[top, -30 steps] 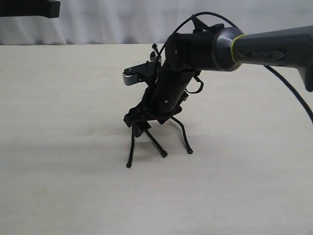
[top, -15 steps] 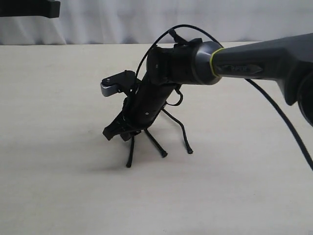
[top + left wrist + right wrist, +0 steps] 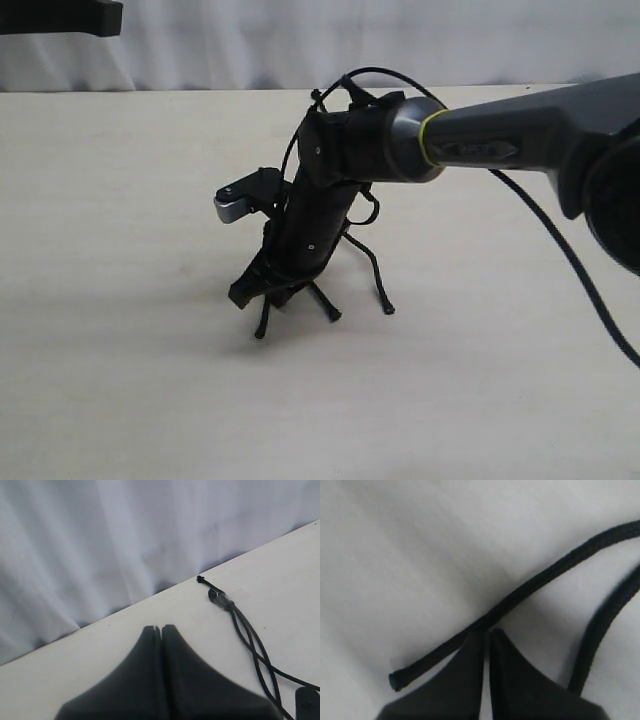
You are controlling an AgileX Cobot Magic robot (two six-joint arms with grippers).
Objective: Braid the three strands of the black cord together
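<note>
Beneath me: pale tabletop, faint wood grain, matte, soft shadow at centre. Past its far edge: white curtain, soft vertical folds, meeting table line in my left wrist view too. Dark flat bar in exterior view's upper-left corner, cropped; identity unclear.

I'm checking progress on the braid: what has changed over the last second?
The right gripper swung left, then came lower toward the table, its jaws closed at the leftmost strand. Less of that strand now shows below the jaws, and its tip shifted slightly. The middle strand and the right strand lie where they did.
</note>
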